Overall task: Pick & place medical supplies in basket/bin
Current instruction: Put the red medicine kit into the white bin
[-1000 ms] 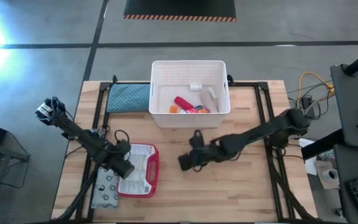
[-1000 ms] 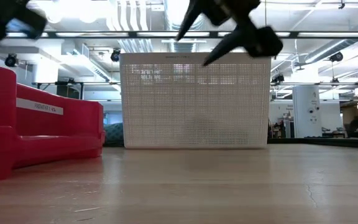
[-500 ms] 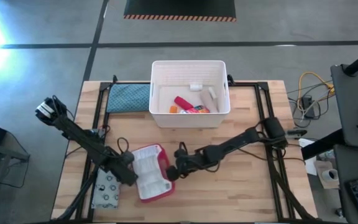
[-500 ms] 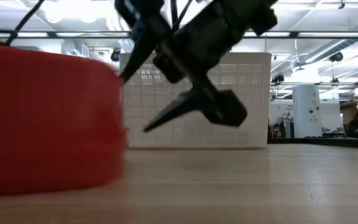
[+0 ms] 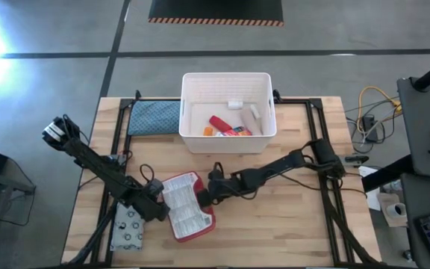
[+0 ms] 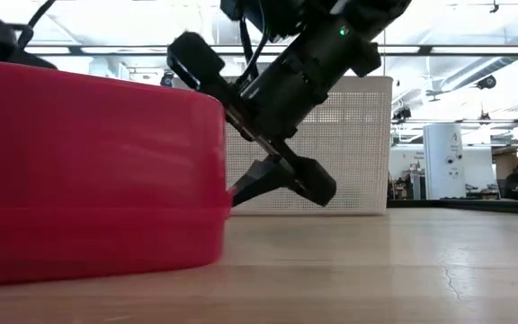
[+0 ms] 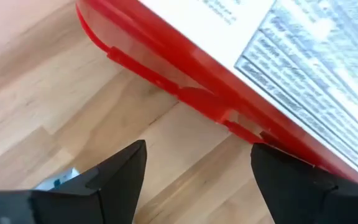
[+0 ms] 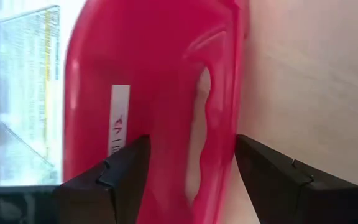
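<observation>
The flat red-edged case [image 5: 187, 217] lies on the table in front of the white slotted basket [image 5: 228, 81]. My left gripper [image 5: 157, 203] is open at the case's left edge [image 7: 229, 118]. My right gripper [image 5: 202, 198] is open, with one finger on each side of the case's right end [image 8: 210, 124]. The grey-white patterned pouch [image 5: 129, 228] lies flat by the table's near left edge. In the basket are the red cylinder [image 5: 226, 127] and small white tubes [image 5: 235, 104]. I see no green bottle and no small box. My left gripper stands open just short of the case's red left rim [image 7: 185, 93], slanting down from the table's left; I cannot tell whether a fingertip touches it. My right gripper straddles the case's right rim with its handle slot [image 8: 201, 118], coming low from the table's right; I cannot tell whether its fingers touch it.
A blue quilted pad [image 5: 154, 117] lies left of the basket at the far edge. Bare wood runs right of the case to the table's right edge [image 5: 290, 224]. Black frame rails [image 5: 321, 142] border the table's sides. The basket wall [image 6: 358, 144] stands behind the right gripper.
The case has slid toward the table's right and near edge and turned, so its right end now points a little farther away. My right gripper has moved left and down from mid-table to the case's right end. My left gripper has followed the case a little to the right and nearer.
</observation>
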You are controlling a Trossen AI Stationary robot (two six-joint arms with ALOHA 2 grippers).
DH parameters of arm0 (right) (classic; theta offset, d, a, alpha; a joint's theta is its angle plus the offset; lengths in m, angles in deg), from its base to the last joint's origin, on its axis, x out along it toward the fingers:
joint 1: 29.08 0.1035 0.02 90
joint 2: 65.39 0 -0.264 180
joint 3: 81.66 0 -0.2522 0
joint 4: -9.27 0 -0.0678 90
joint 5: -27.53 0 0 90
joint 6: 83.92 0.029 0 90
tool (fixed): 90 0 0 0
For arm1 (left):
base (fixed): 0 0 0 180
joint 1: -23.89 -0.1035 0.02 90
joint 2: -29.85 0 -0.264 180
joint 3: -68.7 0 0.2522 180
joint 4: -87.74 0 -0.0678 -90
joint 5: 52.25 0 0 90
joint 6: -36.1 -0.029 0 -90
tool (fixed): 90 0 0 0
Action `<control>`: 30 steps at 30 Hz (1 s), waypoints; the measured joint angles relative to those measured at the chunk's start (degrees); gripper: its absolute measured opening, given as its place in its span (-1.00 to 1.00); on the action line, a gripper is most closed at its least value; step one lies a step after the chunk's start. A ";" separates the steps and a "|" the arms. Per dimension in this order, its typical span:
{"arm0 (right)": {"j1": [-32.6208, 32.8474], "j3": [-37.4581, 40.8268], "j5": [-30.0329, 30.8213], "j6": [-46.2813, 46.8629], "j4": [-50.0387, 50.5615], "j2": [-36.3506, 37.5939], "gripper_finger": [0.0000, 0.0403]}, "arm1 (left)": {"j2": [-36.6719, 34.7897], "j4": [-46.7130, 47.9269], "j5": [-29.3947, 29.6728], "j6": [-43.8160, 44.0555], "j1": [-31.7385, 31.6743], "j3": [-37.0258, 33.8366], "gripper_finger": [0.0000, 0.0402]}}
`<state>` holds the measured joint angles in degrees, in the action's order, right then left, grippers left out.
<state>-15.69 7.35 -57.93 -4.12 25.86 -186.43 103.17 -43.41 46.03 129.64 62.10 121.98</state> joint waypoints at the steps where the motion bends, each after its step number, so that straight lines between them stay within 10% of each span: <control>1: -0.15 -0.02 -0.70 -0.28 -0.06 -0.57 0.12 | 0.00 0.20 0.79 -0.01 0.00 0.27 0.34; 8: -0.33 -0.41 -4.37 -0.14 3.00 -2.79 -0.02 | 0.02 -0.60 2.27 -1.10 -0.37 0.47 0.34; 16: -0.55 -0.83 -4.72 -4.14 6.73 -1.35 -0.77 | -0.02 -2.15 4.47 -1.11 -0.39 0.68 0.34; 25: 0.23 -1.64 -1.00 -10.52 15.71 6.55 -0.77 | -0.02 5.14 8.73 -3.07 0.43 8.26 0.34; 30: 1.25 -1.64 6.57 -15.70 20.70 15.59 -0.77 | 0.02 22.88 21.82 -3.02 3.58 22.39 0.34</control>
<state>-14.44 5.71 -51.36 -19.82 46.56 -170.84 103.20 -20.53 67.85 126.62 65.68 144.37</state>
